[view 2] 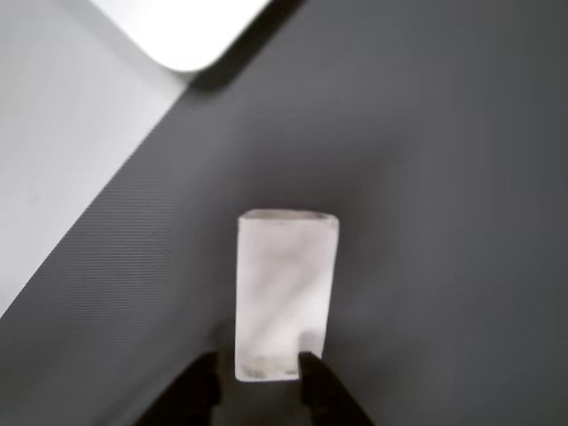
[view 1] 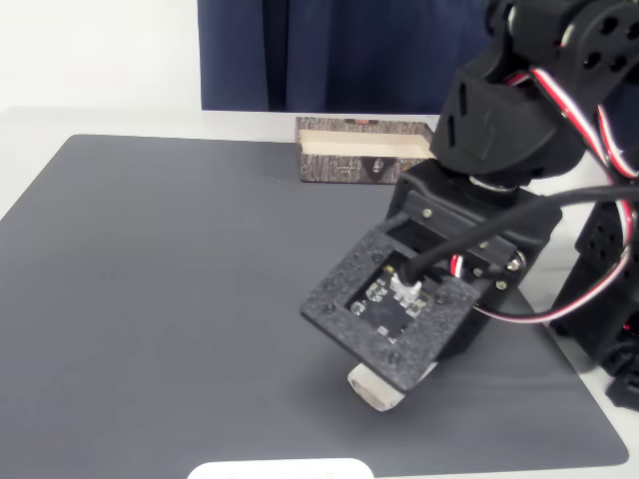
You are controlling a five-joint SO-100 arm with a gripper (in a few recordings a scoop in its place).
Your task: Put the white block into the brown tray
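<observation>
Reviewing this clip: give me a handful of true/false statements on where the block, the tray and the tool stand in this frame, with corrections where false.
1. The white block lies inside the brown tray. False: it is on the dark mat, near its front edge in the fixed view.
2. The tool has a finger on each side of the block's near end. True.
3. The tray stands at the far edge of the mat. True.
4. The tray already holds another block. False: the part of its cream interior that shows is bare.
5. The block lies on the white strip. False: it lies apart from it.
</observation>
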